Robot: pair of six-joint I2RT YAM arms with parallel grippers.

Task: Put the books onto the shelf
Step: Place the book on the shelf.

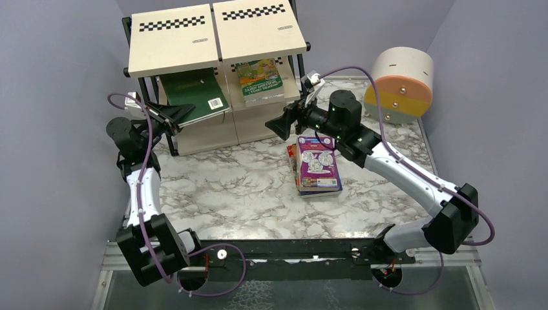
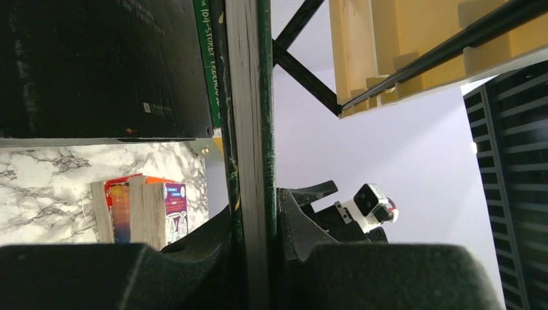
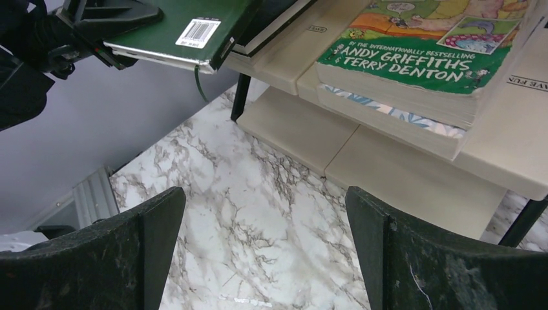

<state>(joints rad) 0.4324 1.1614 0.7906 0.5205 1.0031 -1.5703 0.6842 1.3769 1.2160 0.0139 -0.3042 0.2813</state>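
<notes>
1. Got the left gripper (image 1: 167, 113) clamped tight on the dark green book (image 1: 192, 90), pinching its near edge, with the far end poked in over the left half of the shelf (image 1: 171, 45), middle tier. Can't tell if it's resting on the board yet.
2. Got the right gripper (image 1: 279, 126) spread wide with nothing in it, hovering just in front of the shelf, well above the height of the stack of books (image 1: 316, 187) lying flat on the table (image 1: 226, 187).
3. Also spotting a green cartoon book (image 1: 260, 79) parked on the right half of that middle tier, on top of another one.
4. Guessing paperbacks here: lightish, glossy covers so probably a bit slippery, and floppy if pinched by one corner.
5. Would take the purple book (image 1: 316, 161) off the top of the stack by a long edge, near the middle, fingers across the full thickness to stop the pages fanning.
6. Would watch for dragging the one underneath along, with a stack that loose.
</notes>
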